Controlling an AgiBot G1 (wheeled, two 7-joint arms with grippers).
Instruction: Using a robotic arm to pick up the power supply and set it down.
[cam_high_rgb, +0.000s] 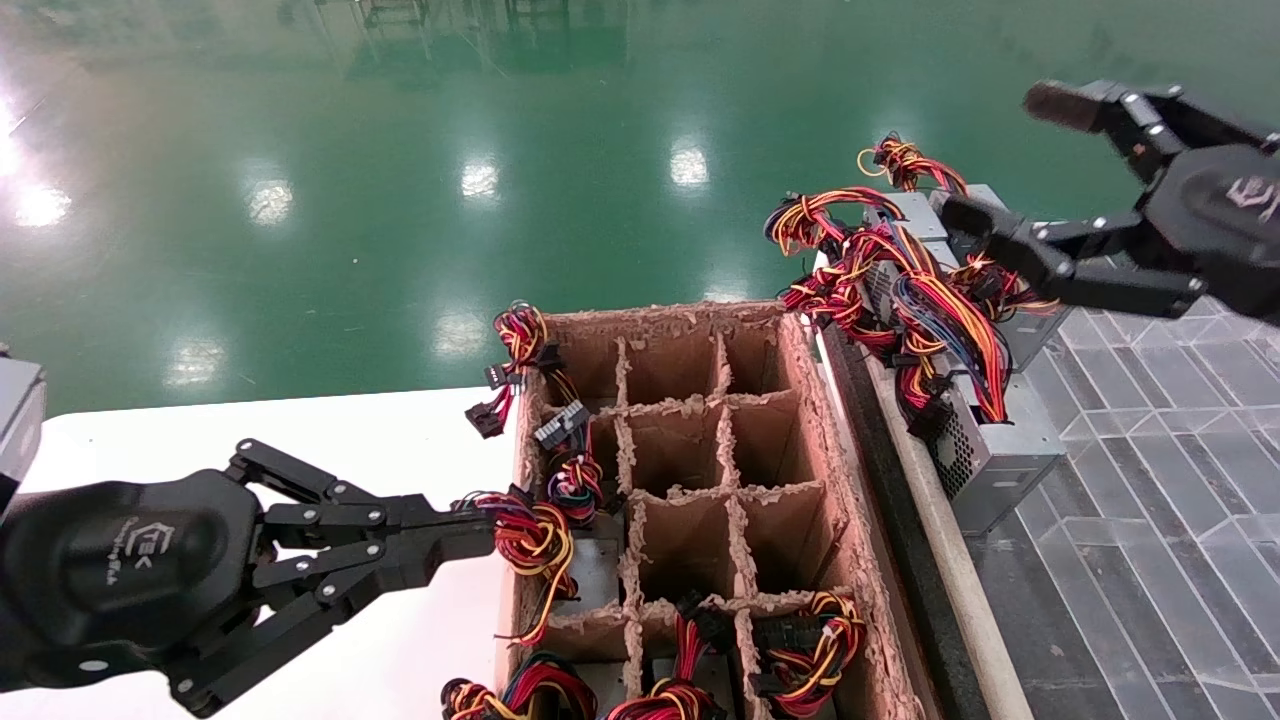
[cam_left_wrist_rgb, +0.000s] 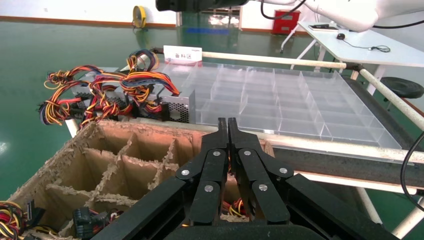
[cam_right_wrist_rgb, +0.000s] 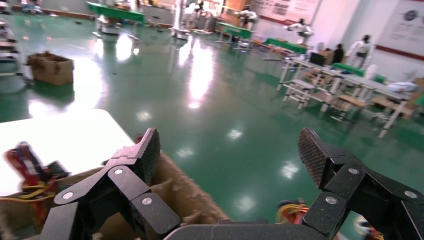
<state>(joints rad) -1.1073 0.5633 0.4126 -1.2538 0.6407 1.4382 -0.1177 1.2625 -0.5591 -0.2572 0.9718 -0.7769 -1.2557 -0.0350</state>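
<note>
The floor (cam_high_rgb: 400, 150) is shining green, with bright light spots on it. Far back in the room, long green desks (cam_right_wrist_rgb: 350, 85) and some people (cam_right_wrist_rgb: 362, 47) are showing, and a brown box (cam_right_wrist_rgb: 50, 67) is sitting on the floor.

A white desk (cam_high_rgb: 350, 440) is lying at 8 o'clock in the head view. Beside it, a brown carton (cam_high_rgb: 700, 500) is standing, split into many pockets. Some pockets are holding wire bundles (cam_high_rgb: 535, 535).

The left hand (cam_high_rgb: 480, 535) is reaching in from 8 o'clock. Its fingers are pressed together, tips at the carton's left edge, right against a wire bundle. I cannot tell if it is gripping a wire.

Several power supplies are lying at 2 o'clock on a clear tray (cam_left_wrist_rgb: 280, 100) of little bins, beside the carton. Their red, yellow and blue wires (cam_high_rgb: 930, 310) are spilling over them.

The right hand (cam_high_rgb: 1010, 165) is hanging just above the wires at 2 o'clock, fingers spread wide, holding nothing.
</note>
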